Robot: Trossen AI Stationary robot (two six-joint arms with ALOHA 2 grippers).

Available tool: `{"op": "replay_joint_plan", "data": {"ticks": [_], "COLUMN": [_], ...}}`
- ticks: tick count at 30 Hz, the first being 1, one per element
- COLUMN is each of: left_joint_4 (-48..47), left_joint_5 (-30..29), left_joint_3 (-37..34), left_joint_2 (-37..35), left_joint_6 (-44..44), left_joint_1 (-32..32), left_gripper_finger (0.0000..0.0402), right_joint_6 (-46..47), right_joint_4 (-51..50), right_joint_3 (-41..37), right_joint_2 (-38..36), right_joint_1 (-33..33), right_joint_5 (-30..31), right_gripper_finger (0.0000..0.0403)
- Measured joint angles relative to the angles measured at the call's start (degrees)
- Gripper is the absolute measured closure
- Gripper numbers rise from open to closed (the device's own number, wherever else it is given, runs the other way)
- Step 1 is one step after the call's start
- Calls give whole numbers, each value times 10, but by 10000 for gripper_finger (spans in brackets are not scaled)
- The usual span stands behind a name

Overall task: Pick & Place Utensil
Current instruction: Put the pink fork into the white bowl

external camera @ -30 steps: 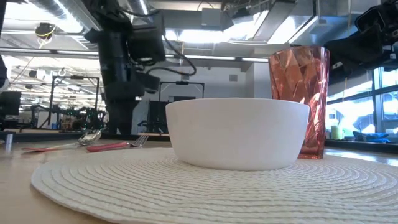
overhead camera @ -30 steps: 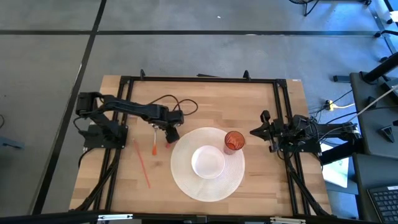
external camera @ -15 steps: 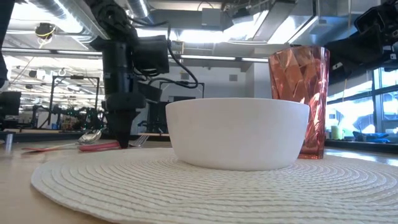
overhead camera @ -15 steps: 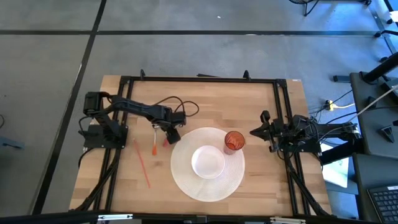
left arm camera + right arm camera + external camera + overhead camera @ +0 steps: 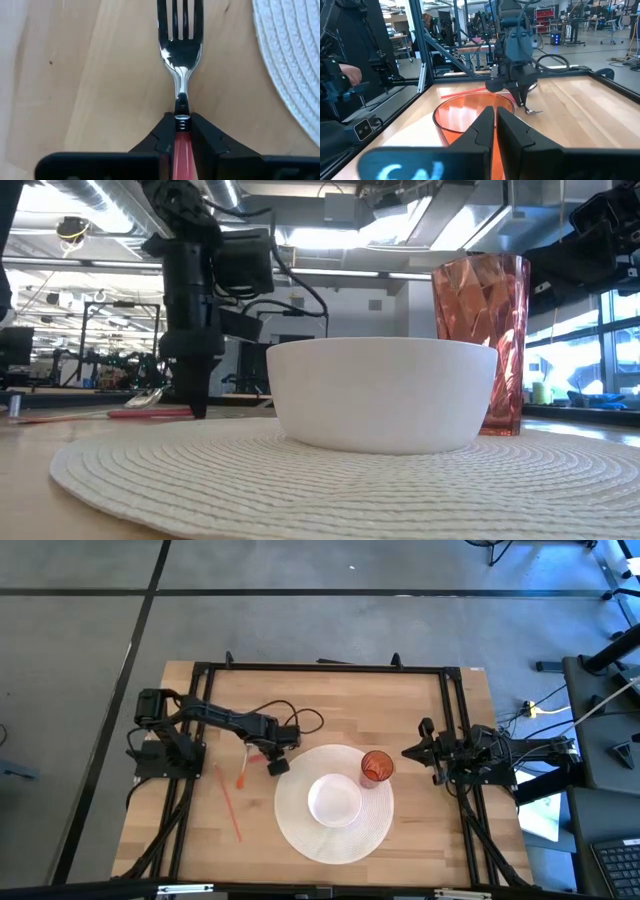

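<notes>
Left gripper [image 5: 182,131] clenched on the fork's red handle beside the placemat.
The fork [image 5: 180,47] lies flat on the wooden worktop [image 5: 420,700], just off the left edge of the round white placemat [image 5: 300,825], tines pointing away from the fingers. A white bowl [image 5: 334,800] and red cup [image 5: 376,766] stand on the placemat. The right gripper [image 5: 495,122] waits near the worktop's right edge, fingers pressed together on nothing.

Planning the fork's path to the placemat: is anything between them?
Nothing visible. The left pincer is closed on the fork by its red handle, and only bare wood of the table separates it from the placemat edge alongside.
</notes>
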Motion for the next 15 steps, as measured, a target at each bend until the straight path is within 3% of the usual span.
{"op": "replay_joint_plan", "data": {"ticks": [15], "left_joint_4": [-107], "left_joint_5": [-222], "left_joint_3": [145], "left_joint_2": [4], "left_joint_6": [82], "left_joint_1": [-98], "left_gripper_finger": [400], "right_joint_6": [0], "right_joint_4": [-5], "right_joint_3": [0], "right_joint_2": [0], "right_joint_1": [0], "right_joint_5": [0], "right_gripper_finger": [382]}}
